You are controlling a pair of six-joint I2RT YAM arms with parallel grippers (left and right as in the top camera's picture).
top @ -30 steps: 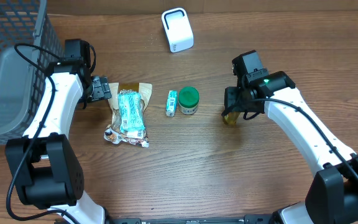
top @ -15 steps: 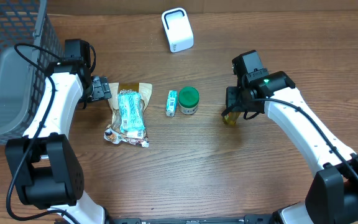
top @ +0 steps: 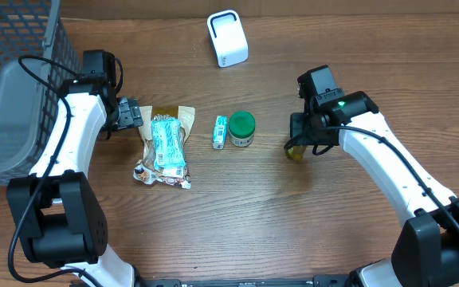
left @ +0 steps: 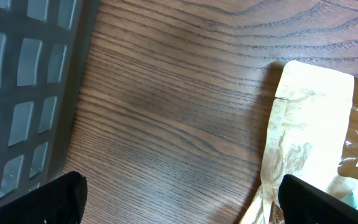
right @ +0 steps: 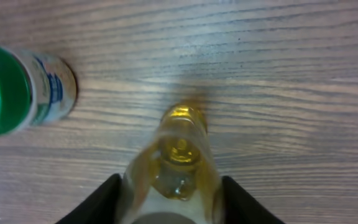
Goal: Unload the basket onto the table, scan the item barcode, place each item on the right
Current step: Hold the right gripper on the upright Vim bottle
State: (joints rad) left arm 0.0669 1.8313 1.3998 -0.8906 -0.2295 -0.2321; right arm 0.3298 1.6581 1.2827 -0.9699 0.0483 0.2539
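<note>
Counter [top: 237,223] stock, each place given from the green-lidded jar [top: 242,127]:

1. Yellow bottle [right: 180,152]: judged the item to be scanned. Upright on the counter, near the jar on the right arm's side, not touching it. The right gripper [right: 173,196] clasps it, fingers [right: 107,199] against both flanks, probably so it can be lifted and its label turned outward. No barcode visible.
2. White scanner [top: 227,37]: beyond the jar, well apart at the far edge, leaving room to present the bottle.
3. Small teal box [top: 221,131]: touching or just beside the jar, left-arm side.
4. Snack packet [top: 164,146]: further to that side, lying flat.
5. Left gripper [top: 130,115]: at the packet's far corner, jaws spread wide and empty, apparently parked out of the way.
6. Grey basket [top: 10,88]: furthest left, likely for scanned goods
</note>
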